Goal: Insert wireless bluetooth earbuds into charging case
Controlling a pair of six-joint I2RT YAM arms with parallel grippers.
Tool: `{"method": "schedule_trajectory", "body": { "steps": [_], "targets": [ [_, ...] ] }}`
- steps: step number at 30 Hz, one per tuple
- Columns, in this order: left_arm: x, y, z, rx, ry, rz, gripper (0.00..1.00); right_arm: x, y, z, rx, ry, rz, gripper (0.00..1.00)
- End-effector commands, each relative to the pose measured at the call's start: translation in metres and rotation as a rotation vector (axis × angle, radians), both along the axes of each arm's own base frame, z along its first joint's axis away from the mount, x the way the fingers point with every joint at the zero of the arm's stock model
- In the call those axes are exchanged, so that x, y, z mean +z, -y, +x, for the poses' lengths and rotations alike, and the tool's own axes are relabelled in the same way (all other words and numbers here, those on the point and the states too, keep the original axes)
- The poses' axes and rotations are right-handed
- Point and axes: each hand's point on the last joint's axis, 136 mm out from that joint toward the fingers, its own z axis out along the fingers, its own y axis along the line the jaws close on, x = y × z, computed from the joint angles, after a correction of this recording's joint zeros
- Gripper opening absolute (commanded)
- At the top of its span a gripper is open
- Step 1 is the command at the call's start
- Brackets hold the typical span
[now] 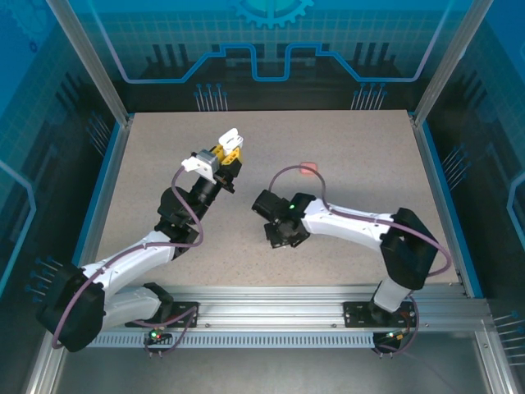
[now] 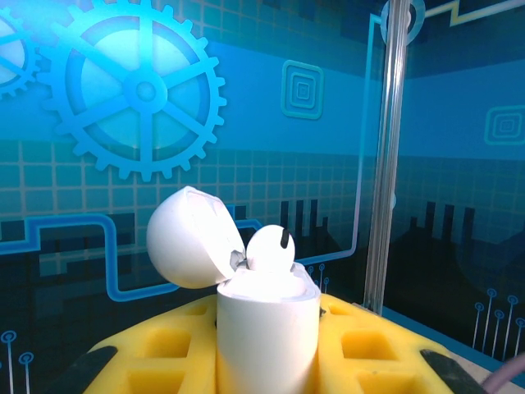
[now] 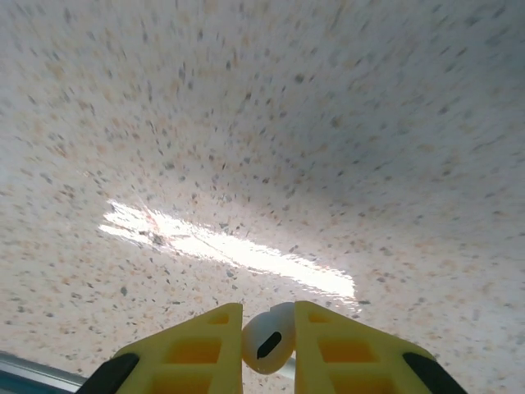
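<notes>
Top external: the left gripper (image 1: pixel 223 158) hangs over the table (image 1: pixel 353 148), clamped on a white case (image 1: pixel 230 138) whose lid is flipped open. The right gripper (image 1: pixel 277 236) points down near the table's middle, and its grip cannot be read here. A pink item (image 1: pixel 309 168) lies further back.

Left wrist: yellow fingers (image 2: pixel 172 349) squeeze the upright case. Its lid (image 2: pixel 193 238) is hinged back to the left, and a white bud (image 2: pixel 271 249) sits in its top.

Right wrist: the right fingers (image 3: pixel 197 353) pinch a second bud (image 3: pixel 268 338), also white, above the speckled table.
</notes>
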Motion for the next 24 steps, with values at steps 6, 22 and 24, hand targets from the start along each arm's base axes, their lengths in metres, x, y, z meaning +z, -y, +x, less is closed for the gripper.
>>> {"method": "schedule_trajectory", "body": {
  "steps": [6, 22, 24],
  "targets": [
    [0.03, 0.003, 0.001, -0.026, 0.058, -0.037, 0.0, 0.07, 0.033, 0.027, -0.112, 0.138, 0.151, 0.2],
    [0.026, 0.009, 0.004, -0.055, 0.035, -0.055, 0.0, -0.028, 0.058, 0.049, -0.24, 0.006, -0.071, 0.19],
    [0.025, 0.009, 0.005, -0.056, 0.033, -0.056, 0.0, -0.036, 0.063, 0.049, -0.264, -0.016, -0.117, 0.19]
  ]
}}
